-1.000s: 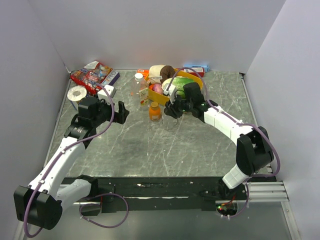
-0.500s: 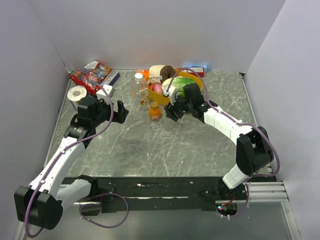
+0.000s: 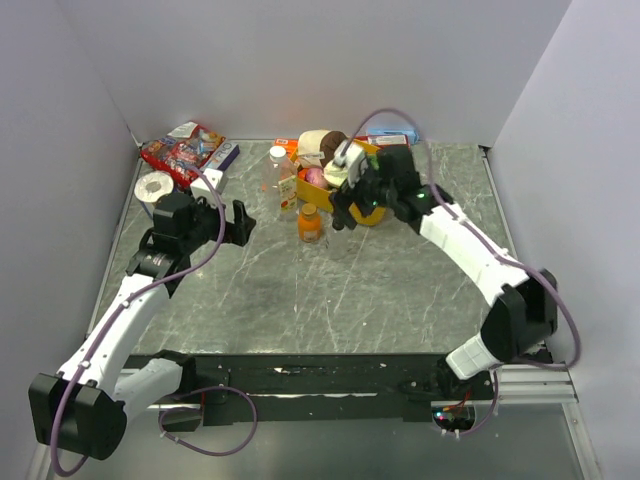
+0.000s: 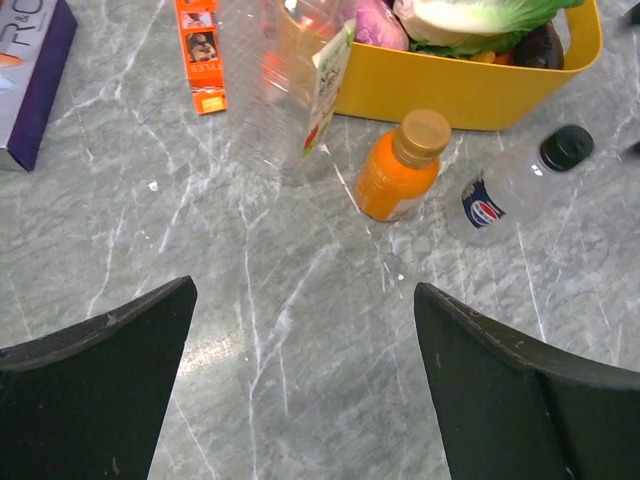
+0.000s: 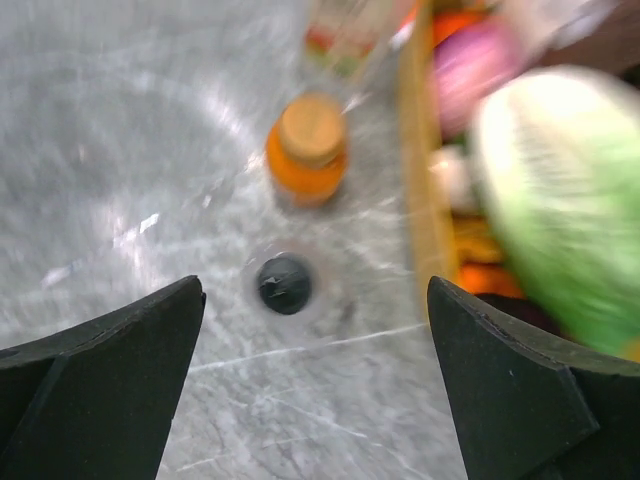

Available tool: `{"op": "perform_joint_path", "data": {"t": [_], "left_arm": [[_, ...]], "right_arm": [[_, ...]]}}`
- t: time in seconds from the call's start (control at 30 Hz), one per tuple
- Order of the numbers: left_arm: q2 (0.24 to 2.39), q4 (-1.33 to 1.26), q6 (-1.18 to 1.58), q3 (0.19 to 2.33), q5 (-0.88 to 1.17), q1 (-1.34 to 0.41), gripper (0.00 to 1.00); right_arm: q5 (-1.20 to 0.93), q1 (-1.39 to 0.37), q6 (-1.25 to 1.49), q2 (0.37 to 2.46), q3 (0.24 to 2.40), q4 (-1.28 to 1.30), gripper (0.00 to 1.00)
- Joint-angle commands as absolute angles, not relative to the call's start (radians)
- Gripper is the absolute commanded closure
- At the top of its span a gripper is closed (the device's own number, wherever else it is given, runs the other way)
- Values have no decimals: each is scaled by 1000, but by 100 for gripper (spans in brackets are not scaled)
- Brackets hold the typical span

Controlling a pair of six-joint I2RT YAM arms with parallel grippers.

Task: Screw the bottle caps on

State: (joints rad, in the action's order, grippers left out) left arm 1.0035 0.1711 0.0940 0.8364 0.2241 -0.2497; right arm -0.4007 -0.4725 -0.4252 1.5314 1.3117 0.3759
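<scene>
Both claws gape empty: the left claw (image 4: 305, 385) aside, the right claw (image 5: 315, 375) above the clear greyish plastic bottle (image 4: 505, 190), its black round cap (image 5: 285, 283) seated. Capping here probably finished; next, retreat without toppling it.

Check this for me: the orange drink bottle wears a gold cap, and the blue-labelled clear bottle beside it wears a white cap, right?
The blue-labelled clear bottle beside the orange drink bottle wears a black cap, not a white one; the gold cap is right. The left wrist view shows it.

Lab test booth: bare white walls (image 3: 300, 60) around marbled tabletop (image 3: 300, 300)
</scene>
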Motion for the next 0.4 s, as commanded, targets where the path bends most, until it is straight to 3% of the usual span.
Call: {"op": "perform_joint_path", "data": {"t": [0.0, 0.37], "left_arm": [[983, 153, 103, 899, 215, -221, 4], [1035, 23, 198, 925, 268, -158, 4]], "right_arm": [[-162, -465, -286, 1378, 1453, 508, 0], [-3, -465, -249, 1270, 1523, 658, 0]]}}
